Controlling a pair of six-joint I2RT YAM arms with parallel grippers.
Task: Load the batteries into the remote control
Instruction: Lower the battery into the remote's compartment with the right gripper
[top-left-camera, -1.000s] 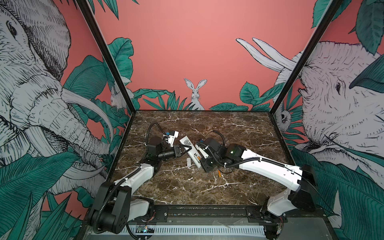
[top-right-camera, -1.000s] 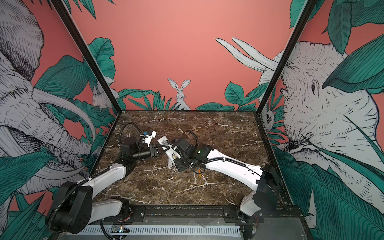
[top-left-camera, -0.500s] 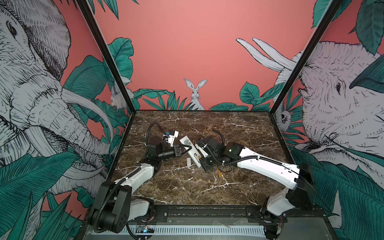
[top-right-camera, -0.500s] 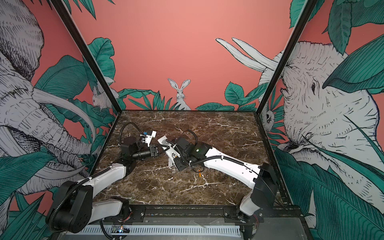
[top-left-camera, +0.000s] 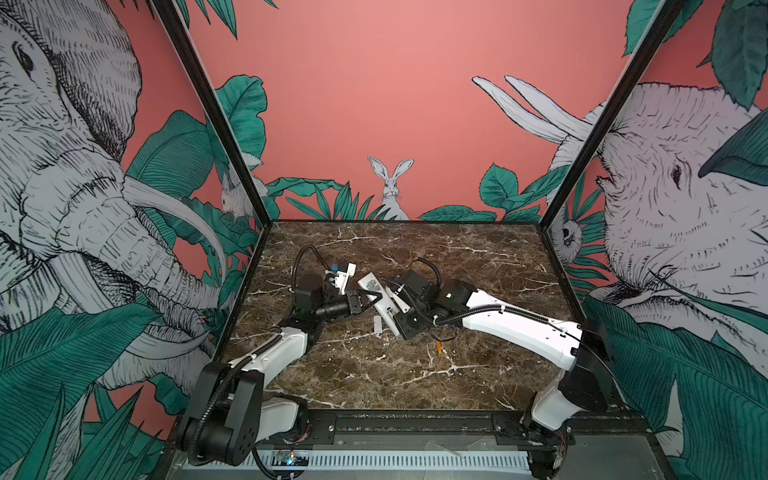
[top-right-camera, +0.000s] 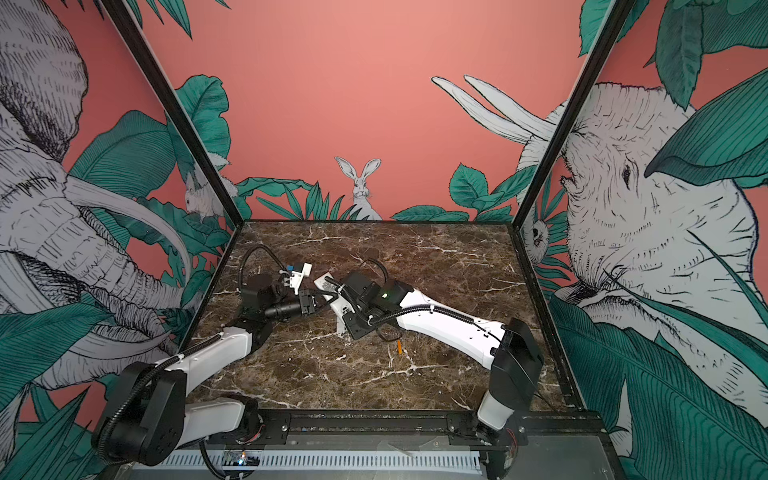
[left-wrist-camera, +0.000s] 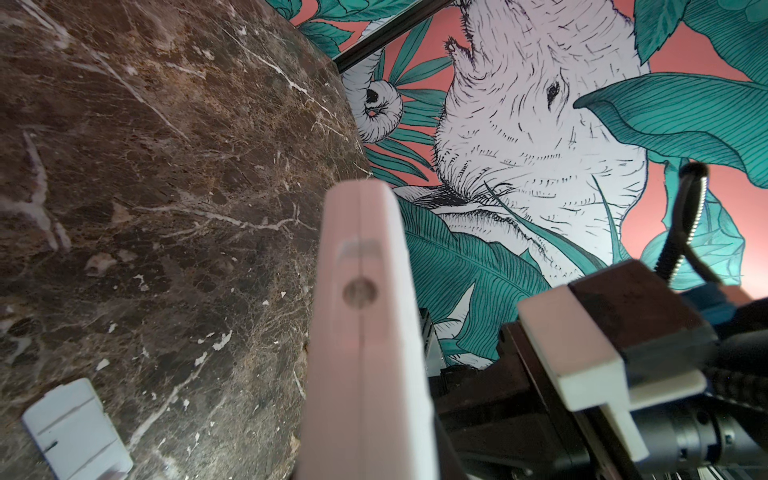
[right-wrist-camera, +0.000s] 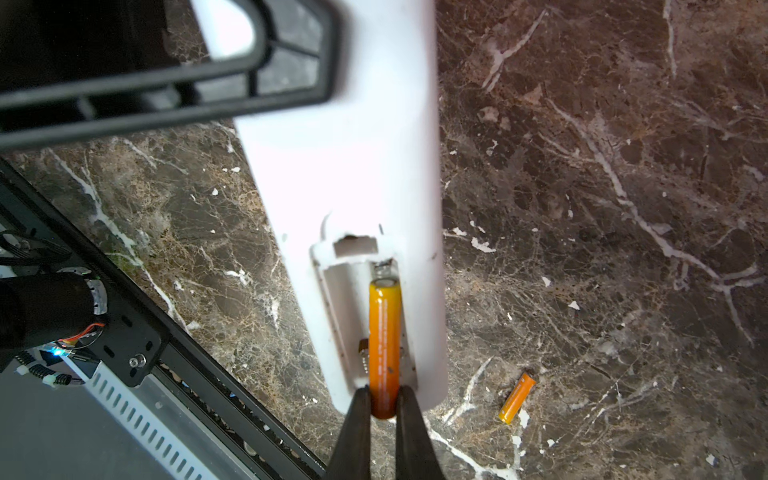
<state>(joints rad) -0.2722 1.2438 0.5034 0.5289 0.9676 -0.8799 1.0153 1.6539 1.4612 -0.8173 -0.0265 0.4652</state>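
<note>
While the left gripper (top-left-camera: 368, 299) is clamped on the white remote control (right-wrist-camera: 353, 166), holding it up off the marble table (top-left-camera: 374, 374), the right gripper (right-wrist-camera: 384, 409) pinches an orange battery (right-wrist-camera: 385, 332) tight by its end. That battery lies along one slot of the open compartment. The second battery (right-wrist-camera: 517, 397) lies on the table nearby, and so does the loose white cover (left-wrist-camera: 77, 428).

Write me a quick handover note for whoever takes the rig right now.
Left gripper shut on the slim white plastic remote control.
Right gripper shut on a thin orange cylindrical battery, partly in one slot of the open bay, not seated.
Second orange battery loose on the brown marble table; small white rectangular cover also there.
Left: seat this one, load the second.
</note>
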